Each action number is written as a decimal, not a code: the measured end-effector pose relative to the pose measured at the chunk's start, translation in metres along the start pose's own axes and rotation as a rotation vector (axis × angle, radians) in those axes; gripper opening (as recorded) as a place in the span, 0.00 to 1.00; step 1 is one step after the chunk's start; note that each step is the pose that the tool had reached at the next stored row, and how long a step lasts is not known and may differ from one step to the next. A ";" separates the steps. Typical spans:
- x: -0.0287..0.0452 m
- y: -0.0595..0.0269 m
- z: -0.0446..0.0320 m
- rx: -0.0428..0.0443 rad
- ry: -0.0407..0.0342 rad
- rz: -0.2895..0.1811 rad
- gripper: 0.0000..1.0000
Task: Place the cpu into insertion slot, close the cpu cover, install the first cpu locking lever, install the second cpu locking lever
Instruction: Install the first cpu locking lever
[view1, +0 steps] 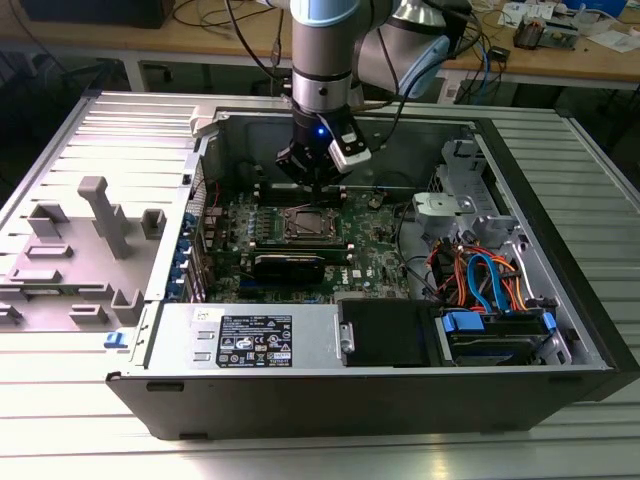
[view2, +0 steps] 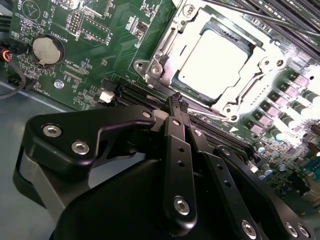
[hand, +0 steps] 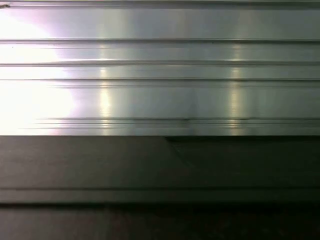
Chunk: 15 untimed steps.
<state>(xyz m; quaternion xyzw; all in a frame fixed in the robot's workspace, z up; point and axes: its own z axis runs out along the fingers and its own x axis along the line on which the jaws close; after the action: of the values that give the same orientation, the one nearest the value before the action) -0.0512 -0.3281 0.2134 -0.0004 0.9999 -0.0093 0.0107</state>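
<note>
the cpu (view2: 212, 62) lies flat in the insertion slot (view2: 165, 52); the empty gripper (view2: 177, 102) hovers pinched closed beside it.

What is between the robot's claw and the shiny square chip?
In the second wrist view, long black memory slots and the cpu cover's rim lie between the gripper and the cpu.

hand (view2: 177, 100) closed, empty | cpu (view2: 212, 62) seated in insertion slot (view2: 165, 47) | cpu cover (view2: 260, 80) down
</note>
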 end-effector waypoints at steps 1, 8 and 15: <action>-0.0004 0.0002 0.0007 0.0000 0.0001 -0.001 0.11; -0.0014 0.0006 0.0053 0.0000 0.0003 -0.004 0.11; -0.0036 0.0006 0.0071 -0.0002 0.0025 -0.007 0.11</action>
<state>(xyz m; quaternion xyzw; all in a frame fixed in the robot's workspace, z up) -0.0474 -0.3276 0.2063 -0.0039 0.9999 -0.0092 0.0094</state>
